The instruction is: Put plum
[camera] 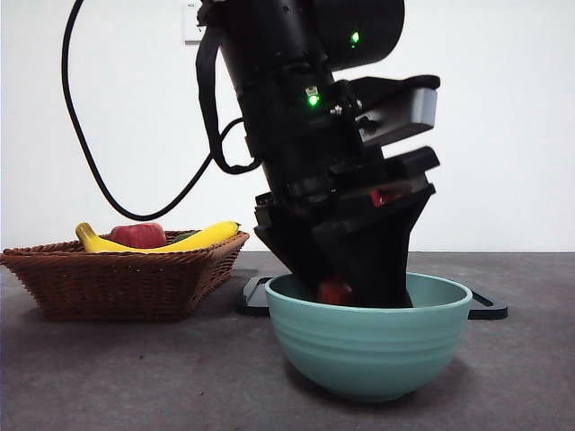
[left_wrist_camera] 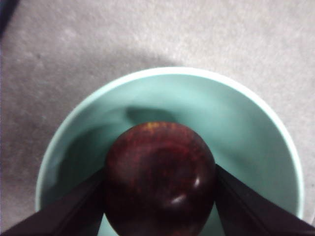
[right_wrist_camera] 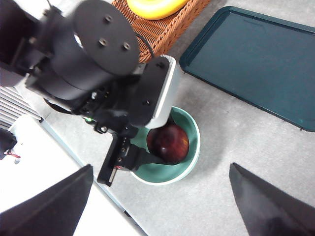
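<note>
A wicker basket of bananas sat well left of the left gripper, which pinched the plum between its jaws inside the teal bowl; the right gripper hung above, jaws spread.

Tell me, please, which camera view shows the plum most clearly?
The left wrist view: the plum is large at the lower centre, clamped in the left hand over the bowl. The right wrist view shows it smaller, from above. The front view shows only a red sliver behind the bowl's rim.
</note>
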